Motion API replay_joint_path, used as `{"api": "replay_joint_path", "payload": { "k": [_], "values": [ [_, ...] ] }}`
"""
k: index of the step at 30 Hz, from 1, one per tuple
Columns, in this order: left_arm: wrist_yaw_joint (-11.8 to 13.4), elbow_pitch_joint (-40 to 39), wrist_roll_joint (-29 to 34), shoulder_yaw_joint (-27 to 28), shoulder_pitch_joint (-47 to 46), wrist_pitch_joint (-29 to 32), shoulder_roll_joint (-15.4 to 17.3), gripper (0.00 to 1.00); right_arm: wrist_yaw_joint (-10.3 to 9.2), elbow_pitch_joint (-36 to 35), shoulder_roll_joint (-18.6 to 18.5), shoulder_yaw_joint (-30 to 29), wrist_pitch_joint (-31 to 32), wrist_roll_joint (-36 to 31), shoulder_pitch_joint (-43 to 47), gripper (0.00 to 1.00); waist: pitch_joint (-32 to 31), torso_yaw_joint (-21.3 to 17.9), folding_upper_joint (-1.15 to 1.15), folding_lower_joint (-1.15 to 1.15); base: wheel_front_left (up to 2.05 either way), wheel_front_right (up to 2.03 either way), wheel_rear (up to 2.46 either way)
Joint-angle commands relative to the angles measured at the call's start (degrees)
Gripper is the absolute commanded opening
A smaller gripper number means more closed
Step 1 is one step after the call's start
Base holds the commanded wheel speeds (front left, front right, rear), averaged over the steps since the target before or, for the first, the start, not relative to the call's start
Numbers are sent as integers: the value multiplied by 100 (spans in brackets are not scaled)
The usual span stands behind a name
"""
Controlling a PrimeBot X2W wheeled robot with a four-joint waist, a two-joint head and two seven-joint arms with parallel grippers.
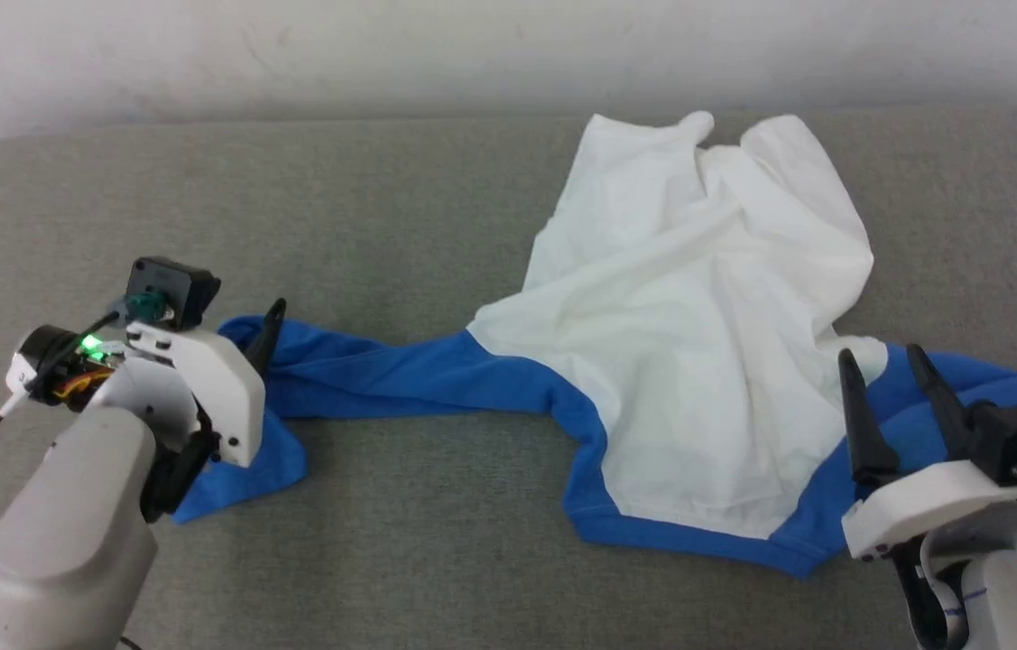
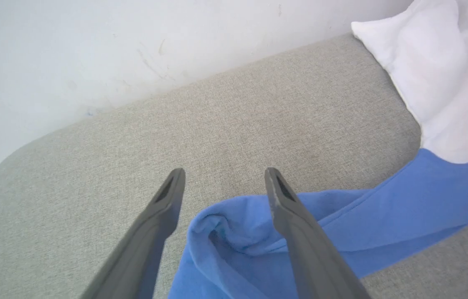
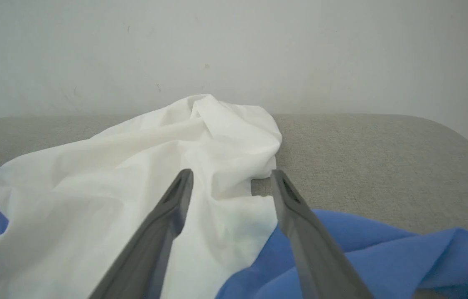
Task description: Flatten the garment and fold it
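My left fingers [image 2: 287, 216] stand wide apart with nothing between their tips. They point over the end of a royal-blue sleeve [image 2: 258, 249], which lies bunched and folded on itself low in the left wrist view. In the head view this arm sits at the lower left of the frame. One dark fingertip shows just past the white wrist housing, over the end of that sleeve. I cannot tell whether the tip touches the cloth.

My right fingers [image 3: 300, 224] are spread just as wide and hold nothing. In the head view they rise at the lower right of the frame. In the right wrist view they point over the seam where white cloth meets the other blue sleeve [image 3: 383, 249], and I cannot tell if they touch it.

The white cotton T-shirt with royal-blue sleeves and neckline [image 1: 679, 316] lies crumpled on the grey fabric-covered tabletop [image 1: 382, 226]. Its white body fills the centre right of the head view and is wrinkled and ridged. Its far edge is heaped near the pale wall [image 1: 291, 45] at the top of the frame. One blue sleeve runs out long and narrow toward the left of the frame, ending beneath my left wrist. The blue neckline curves along the shirt's lower edge, below the centre. The other sleeve spreads off toward the right edge, behind my right fingers.
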Motion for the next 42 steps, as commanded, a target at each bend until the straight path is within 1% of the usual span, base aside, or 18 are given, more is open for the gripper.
{"api": "replay_joint_path", "payload": {
  "k": [1, 4, 5, 8, 11, 14, 17, 20, 25, 28, 31, 32, 34, 38, 40, 42],
  "values": [
    [72, -191, 27, -38, 243, 12, 14, 100, -12, -14, 14, -38, 20, -4, 118, 100, -403, 340, -1, 0, 0, 0, 0],
    [68, -604, -116, -124, 602, 444, 97, 100, -12, -63, 33, -95, 59, -15, 220, 100, -492, 442, -1, 0, 0, 0, 0],
    [68, -604, -116, -124, 602, 444, 97, 100, -12, -63, 33, -95, 59, -15, 220, 100, -492, 442, -1, 0, 0, 0, 0],
    [46, -1147, -309, -261, 978, 1205, 275, 100, -12, -123, 51, -131, 93, -22, 273, 100, -490, 514, -1, 0, 0, 0, 0],
    [106, -1753, -509, -357, 1300, 1938, 456, 100, -12, -159, 69, -130, 108, -20, 287, 100, -426, 536, -1, 0, 0, 0, 0],
    [201, -2200, -550, -417, 1465, 2304, 587, 100, -12, -167, 90, -124, 118, -7, 270, 100, -321, 520, -1, 0, 0, 0, 0],
    [260, -2360, -546, -456, 1522, 2385, 595, 100, -12, -140, 101, -100, 118, 4, 221, 100, -204, 465, -1, 0, 0, 0, 0],
    [262, -2286, -502, -509, 1494, 2385, 574, 100, -12, -120, 92, -94, 115, 8, 163, 100, -81, 393, -1, 0, 0, 0, 0],
    [199, -1900, -411, -595, 1380, 2282, 525, 100, -12, -102, 39, -124, 102, 19, 69, 100, 75, 280, -1, 0, 0, 0, 0],
    [273, -1564, -319, -566, 1304, 2048, 467, 100, -12, -94, 15, -129, 95, 24, 37, 100, 132, 237, -1, 0, 0, 0, 0],
    [171, -1178, -485, -587, 1333, 2100, 378, 100, -12, -74, 2, -140, 91, 25, 36, 100, 140, 219, -1, 0, 0, 0, 0],
    [127, -1074, -525, -607, 1344, 2128, 365, 65, -12, -65, -1, -144, 90, 25, 38, 100, 132, 219, -1, 0, 0, 0, 0],
    [47, -923, -557, -643, 1346, 2090, 345, 0, -12, -41, -7, -159, 89, 24, 50, 100, 88, 234, -1, 0, 0, 0, 0],
    [39, -840, -515, -553, 1321, 1580, 330, 0, -12, -2, 7, -197, 80, -3, 96, 100, -110, 282, -1, 0, 0, 0, 0],
    [109, -975, -442, -461, 1292, 1288, 393, 0, -12, 11, 23, -206, 75, -14, 128, 100, -242, 304, -1, 0, 0, 0, 0],
    [249, -1264, -365, -321, 1255, 1030, 490, 0, -12, 20, 39, -225, 67, -22, 172, 100, -382, 332, -1, 0, 0, 0, 0]
  ]
}}
